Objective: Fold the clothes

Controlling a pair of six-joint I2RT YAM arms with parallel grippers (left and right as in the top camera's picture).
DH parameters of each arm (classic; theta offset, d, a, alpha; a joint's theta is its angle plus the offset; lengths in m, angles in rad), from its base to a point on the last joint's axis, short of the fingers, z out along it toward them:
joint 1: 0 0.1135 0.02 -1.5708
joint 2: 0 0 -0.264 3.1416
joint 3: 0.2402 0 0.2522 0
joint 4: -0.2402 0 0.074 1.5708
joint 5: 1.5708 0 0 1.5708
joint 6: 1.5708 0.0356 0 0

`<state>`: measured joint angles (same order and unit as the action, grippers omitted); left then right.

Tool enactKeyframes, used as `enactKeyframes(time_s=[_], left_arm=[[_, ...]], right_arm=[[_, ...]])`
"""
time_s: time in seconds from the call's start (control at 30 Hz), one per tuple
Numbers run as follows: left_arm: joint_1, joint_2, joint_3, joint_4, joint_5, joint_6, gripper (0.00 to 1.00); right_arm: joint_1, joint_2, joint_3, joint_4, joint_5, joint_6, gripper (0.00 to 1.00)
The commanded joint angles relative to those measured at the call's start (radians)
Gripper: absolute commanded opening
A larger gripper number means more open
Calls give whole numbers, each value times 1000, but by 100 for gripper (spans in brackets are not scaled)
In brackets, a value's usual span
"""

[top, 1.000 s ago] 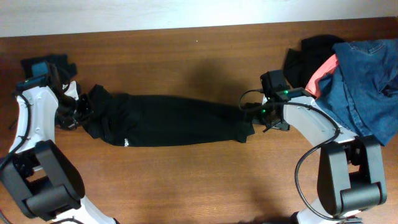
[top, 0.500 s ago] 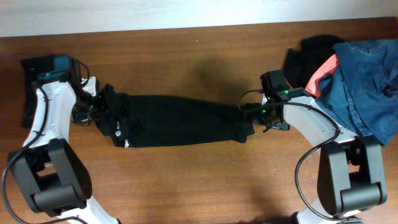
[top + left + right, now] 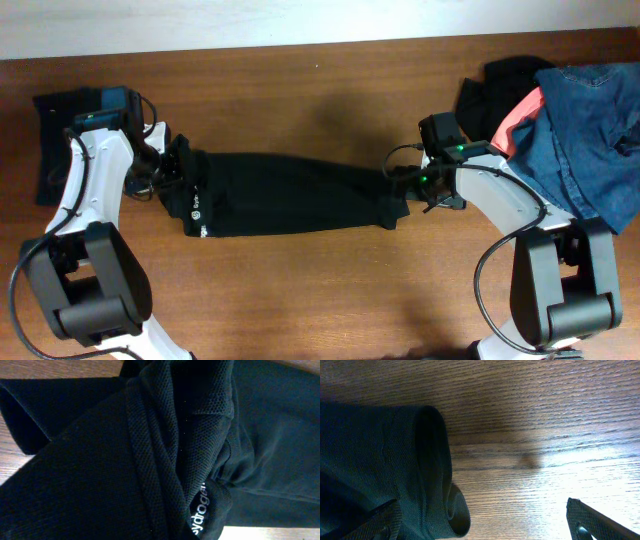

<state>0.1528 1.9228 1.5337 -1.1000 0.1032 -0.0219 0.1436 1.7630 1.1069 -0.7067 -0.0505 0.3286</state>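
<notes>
Since 1 s ago my L arm has swung in toward centre, dragging the L end of the black shirt [image 3: 290, 192] along; fabric bunches there. L gripper [image 3: 163, 180] pinched shut on that end. R gripper [image 3: 485, 522] at the shirt's R end, jaws fully apart, gripping nothing; rolled hem lies by 1 finger. Shirt stretched L-R mid table [image 3: 300, 90]; denim/coral pile [image 3: 590, 130] far R.

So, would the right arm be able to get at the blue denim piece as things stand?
Probably yes: the right gripper is open, and the denim piece lies uncovered right beside that arm. It would need to swing back from the black shirt.
</notes>
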Motion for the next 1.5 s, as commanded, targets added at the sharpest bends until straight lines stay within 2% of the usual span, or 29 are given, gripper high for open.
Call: enactKeyframes(time_s=[0.0, 0.6, 0.87, 1.33, 1.47], left_arm=[[-4, -1, 19, -9, 1, 16, 1], [-182, -81, 19, -16, -34, -23, 1], [-318, -89, 19, -15, -132, -97, 1], [-536, -89, 19, 0, -197, -161, 1], [-592, -89, 19, 9, -262, -204, 1]], right_arm=[[-1, 9, -5, -4, -6, -8, 99], [-81, 9, -4, -2, -77, -38, 99], [-85, 9, -4, -3, -77, -70, 98], [-87, 9, -4, -3, -77, -70, 99], [-87, 9, -4, -3, -77, -71, 99]])
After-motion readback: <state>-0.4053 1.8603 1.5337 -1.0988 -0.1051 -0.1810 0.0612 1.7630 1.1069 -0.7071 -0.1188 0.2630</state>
